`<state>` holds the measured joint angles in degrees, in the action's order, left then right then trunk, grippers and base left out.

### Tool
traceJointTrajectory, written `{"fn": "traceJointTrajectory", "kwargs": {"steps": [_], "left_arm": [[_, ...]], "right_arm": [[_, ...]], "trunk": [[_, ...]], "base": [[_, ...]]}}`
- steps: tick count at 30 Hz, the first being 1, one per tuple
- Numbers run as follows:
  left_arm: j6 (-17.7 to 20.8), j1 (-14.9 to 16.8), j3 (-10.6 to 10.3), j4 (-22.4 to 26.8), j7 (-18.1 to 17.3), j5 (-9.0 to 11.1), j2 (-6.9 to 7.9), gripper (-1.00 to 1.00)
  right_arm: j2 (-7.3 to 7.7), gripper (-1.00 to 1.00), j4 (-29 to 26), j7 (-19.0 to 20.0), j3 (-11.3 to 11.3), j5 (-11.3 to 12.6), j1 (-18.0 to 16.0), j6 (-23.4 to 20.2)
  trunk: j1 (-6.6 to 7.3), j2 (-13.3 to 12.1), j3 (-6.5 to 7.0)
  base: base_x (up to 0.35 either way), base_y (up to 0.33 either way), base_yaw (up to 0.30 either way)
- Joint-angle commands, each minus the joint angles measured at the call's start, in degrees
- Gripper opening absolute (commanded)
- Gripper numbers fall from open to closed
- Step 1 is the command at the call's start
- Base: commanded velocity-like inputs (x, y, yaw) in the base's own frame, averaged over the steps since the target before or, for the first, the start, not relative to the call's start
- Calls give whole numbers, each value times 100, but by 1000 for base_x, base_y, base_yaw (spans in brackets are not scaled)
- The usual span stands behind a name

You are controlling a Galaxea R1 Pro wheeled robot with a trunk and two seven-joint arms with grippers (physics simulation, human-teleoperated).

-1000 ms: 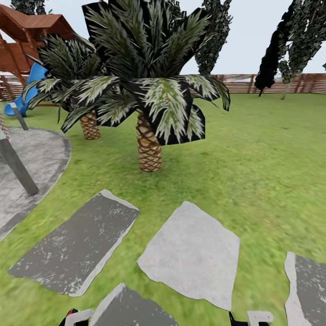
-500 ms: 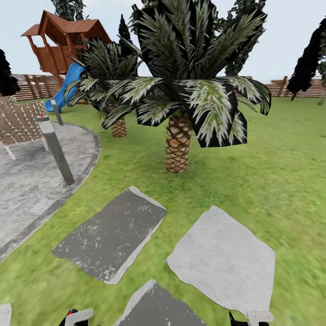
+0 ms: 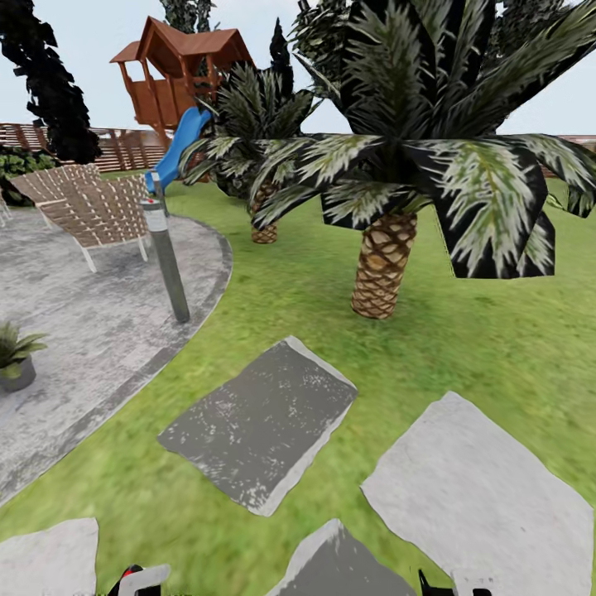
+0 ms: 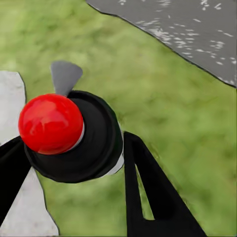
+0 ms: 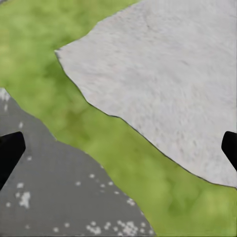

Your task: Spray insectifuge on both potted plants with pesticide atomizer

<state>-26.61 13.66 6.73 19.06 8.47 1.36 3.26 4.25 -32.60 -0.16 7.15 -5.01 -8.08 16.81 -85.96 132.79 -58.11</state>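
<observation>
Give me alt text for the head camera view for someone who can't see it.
A garden lawn crossed by grey stepping stones, with two striped-leaf palm shrubs ahead. At left lies a round paved patio with a grey post, woven chairs and one small potted plant at its edge; a wooden playhouse with blue slide and fence stand behind.

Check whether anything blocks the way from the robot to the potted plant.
Nothing visible does. The potted plant sits on the patio, with lawn and bare paving before it; the grey post stands farther back.
</observation>
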Motion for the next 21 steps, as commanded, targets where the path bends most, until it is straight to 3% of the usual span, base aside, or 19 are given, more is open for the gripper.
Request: {"fn": "traceJointTrajectory", "kwargs": {"steps": [1, 21], "left_arm": [[-19, 5, -5, -8, 5, 13, -1, -100], [-19, 5, -5, -8, 5, 13, -1, -100]], "right_arm": [[-3, 100, -1, -2, 24, -53, -1, 15], [-3, 100, -1, -2, 24, -53, -1, 15]], "trunk": [[0, 2, -5], [0, 2, -5]], "base": [[86, 306, 279], [41, 306, 279]]}}
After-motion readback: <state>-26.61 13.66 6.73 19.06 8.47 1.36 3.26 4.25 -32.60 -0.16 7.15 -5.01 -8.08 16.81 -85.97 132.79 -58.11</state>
